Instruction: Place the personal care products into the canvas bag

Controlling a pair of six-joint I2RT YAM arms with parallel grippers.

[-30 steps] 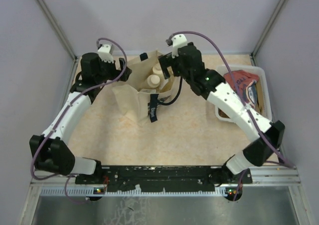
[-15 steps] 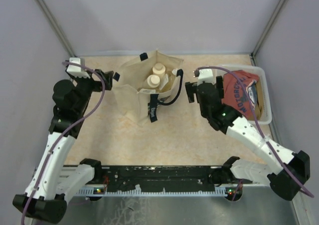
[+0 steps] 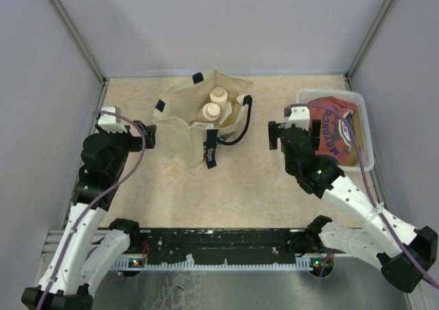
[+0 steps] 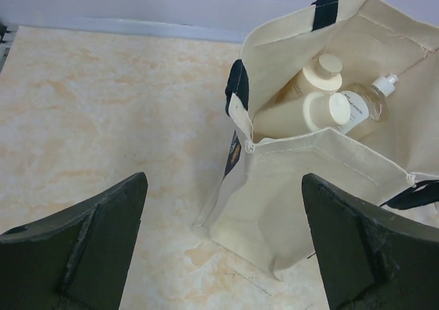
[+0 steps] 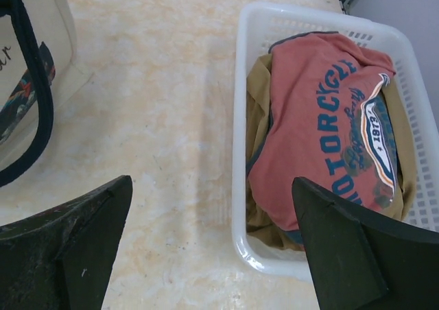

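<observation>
Canvas tote (image 4: 309,186) holds three capped bottles (image 4: 302,114) (leaning); white basket (image 5: 241,118) holds red T-shirt (image 5: 315,138). L end effector (image 4: 223,248) & R end effector (image 5: 212,248) wide, empty.

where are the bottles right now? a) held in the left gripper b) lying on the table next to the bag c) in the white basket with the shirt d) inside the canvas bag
d: the left wrist view looks down on the bottles inside the open canvas bag. The white basket shows only the shirt and other cloth, and the left gripper is open with nothing in it.
</observation>
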